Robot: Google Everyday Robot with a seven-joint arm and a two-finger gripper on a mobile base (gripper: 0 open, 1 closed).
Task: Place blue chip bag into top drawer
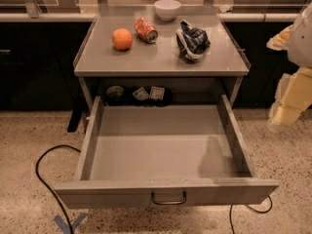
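Camera view: the bag (pixel 192 40) lies crumpled on the desk (pixel 156 62), near its right edge and about midway between front and back. To its left a can (pixel 146 29) lies on its side, and an orange (pixel 122 39) sits nearer the left edge. A white bowl (pixel 167 9) stands at the back edge, behind the can and bag. None of them touches the bag. The desk's left and right edges carry low raised lips. Below the front edge the drawer (pixel 90 140) is pulled well out, its floor open from above, with the handle (pixel 168 198) at the middle of its front panel. A few small dark things (pixel 148 94) sit in the shadowed gap behind it. A black cable (pixel 41 174) loops on the floor off the front-left corner. My gripper (pixel 282 116) hangs beyond the desk's right edge, outside the drawer's right wall, on an arm (pixel 297 82) that points downward. The gripper is open.
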